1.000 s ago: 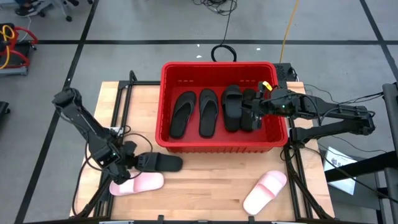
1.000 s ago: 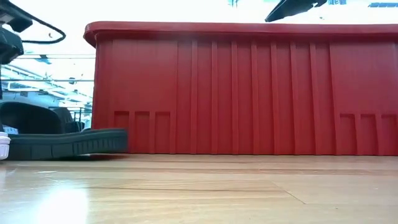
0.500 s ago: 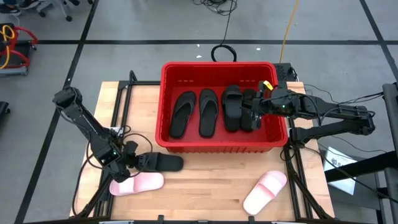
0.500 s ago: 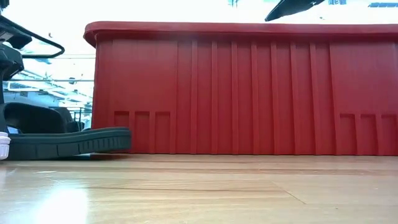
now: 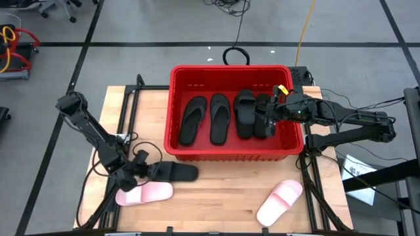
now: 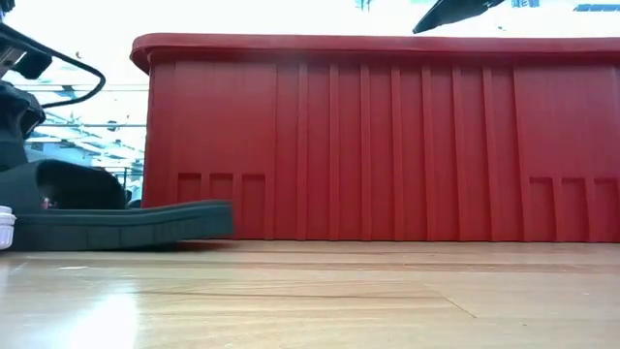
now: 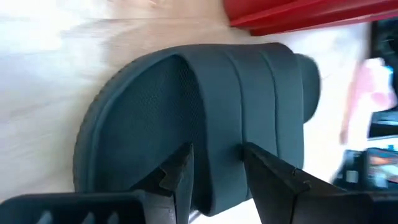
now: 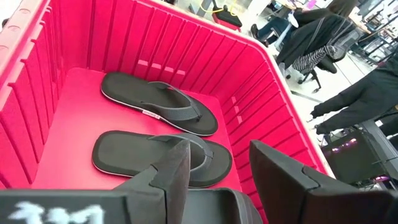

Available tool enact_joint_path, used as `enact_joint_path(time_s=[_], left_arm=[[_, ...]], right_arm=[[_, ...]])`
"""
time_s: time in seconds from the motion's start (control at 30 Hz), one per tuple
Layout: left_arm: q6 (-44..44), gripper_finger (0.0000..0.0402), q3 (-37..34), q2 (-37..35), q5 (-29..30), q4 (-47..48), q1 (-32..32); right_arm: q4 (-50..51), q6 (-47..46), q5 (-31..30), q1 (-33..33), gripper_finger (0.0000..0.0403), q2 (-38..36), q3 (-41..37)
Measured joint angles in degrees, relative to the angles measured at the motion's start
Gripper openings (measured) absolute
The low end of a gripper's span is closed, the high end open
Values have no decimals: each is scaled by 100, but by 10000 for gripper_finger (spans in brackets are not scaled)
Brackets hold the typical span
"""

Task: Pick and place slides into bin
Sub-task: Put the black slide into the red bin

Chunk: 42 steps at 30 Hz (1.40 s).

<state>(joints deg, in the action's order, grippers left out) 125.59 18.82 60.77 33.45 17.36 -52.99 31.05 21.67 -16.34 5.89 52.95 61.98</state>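
A black wide-strap slide [image 5: 174, 172] lies flat on the table just in front of the red bin [image 5: 231, 155], and also shows in the low view [image 6: 126, 223]. My left gripper [image 5: 140, 170] is at its left end, open, its fingers [image 7: 214, 177] on either side of the strap's edge. In the bin lie two black thong slides [image 5: 193, 120] [image 5: 219, 118] and two black wide-strap slides [image 5: 245, 113]. Two pale pink slides [image 5: 146, 194] [image 5: 279, 202] rest on the table near its front edge. My right gripper [image 5: 266, 115] hovers open over the bin's right part, with nothing between its fingers [image 8: 214, 177]. My left gripper meets the black slide at its wide strap [image 7: 230, 124]. One finger [image 7: 180, 177] is at the strap's open edge over the footbed, the other [image 7: 267, 174] on the strap's top. It slants down from the table's left. The slide's sole lies on the table.
The bin's near wall [image 6: 387, 145] stands right behind the black slide. A pink slide lies just in front of my left gripper. People show beyond the bin in the right wrist view [image 8: 323, 37]. Bare wood [image 5: 223, 196] lies between the two pink slides.
My left gripper has come down and tipped further toward the black slide. The slide has slid a little along the table toward the right edge, staying flat.
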Motion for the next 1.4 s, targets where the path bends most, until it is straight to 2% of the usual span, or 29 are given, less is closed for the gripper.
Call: enact_joint_path(time_s=[0.13, 0.23, 0.53, 0.7, 0.8, 0.87, 1.4], left_arm=[[-334, 136, -358, 2, 473, -990, 2], [-456, 136, -511, 2, 581, -1416, 7], [-592, 133, -535, 2, 538, -1457, 22], [-666, 83, -535, 2, 379, -1572, 135], [-1114, 30, -533, 2, 252, -1857, 205], [-1359, 10, -533, 2, 251, -2035, 246], [-1669, 2, -531, -44, 190, -2370, 461]], right_arm=[[-1, -1, -1, 0, 155, 0, 0], [0, -2, -2, 0, 155, 0, 0], [-2, 0, -2, 1, 155, 0, 0], [-110, -2, -2, 2, 155, 0, 0], [-203, 0, -3, 1, 155, 0, 0], [-280, -1, -3, 1, 155, 0, 0], [-319, 0, -2, 2, 155, -2, 0]])
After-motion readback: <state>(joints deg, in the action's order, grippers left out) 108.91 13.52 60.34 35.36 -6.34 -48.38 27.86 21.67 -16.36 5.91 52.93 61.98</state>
